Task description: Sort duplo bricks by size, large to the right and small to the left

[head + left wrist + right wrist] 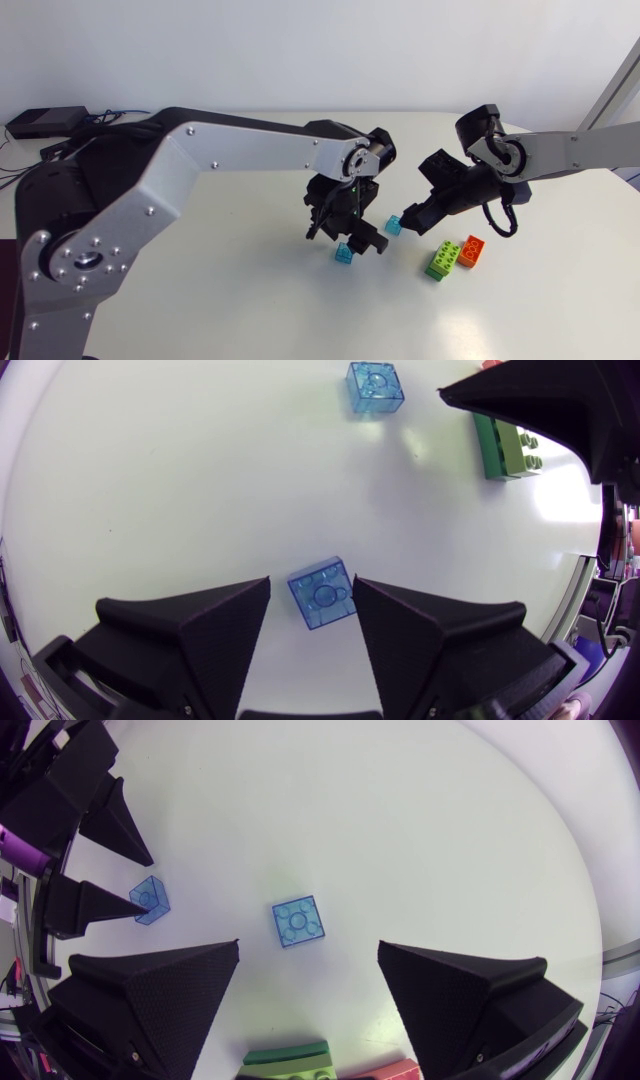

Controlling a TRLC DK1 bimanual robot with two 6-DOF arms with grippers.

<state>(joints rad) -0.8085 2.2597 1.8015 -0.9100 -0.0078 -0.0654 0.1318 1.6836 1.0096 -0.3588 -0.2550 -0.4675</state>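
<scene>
Glossy table (200,300), translucent brick (322,594) inside parted left end effector (311,582), right end effector (309,946) parted

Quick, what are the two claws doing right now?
Left gripper: open, straddling a small blue brick.
Right gripper: open, holding nothing.

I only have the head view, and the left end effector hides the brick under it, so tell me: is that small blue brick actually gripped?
Observer: No. The left wrist view shows the blue brick between the open fingers of the left end effector, with a visible gap on one side.
Operator: And the other blue one by the right arm?
Observer: In the right wrist view the second blue brick lies just ahead of the right end effector, fingers spread wide, touching nothing.
Operator: Same size?
Observer: Both look square from above; the green brick is longer.
</scene>
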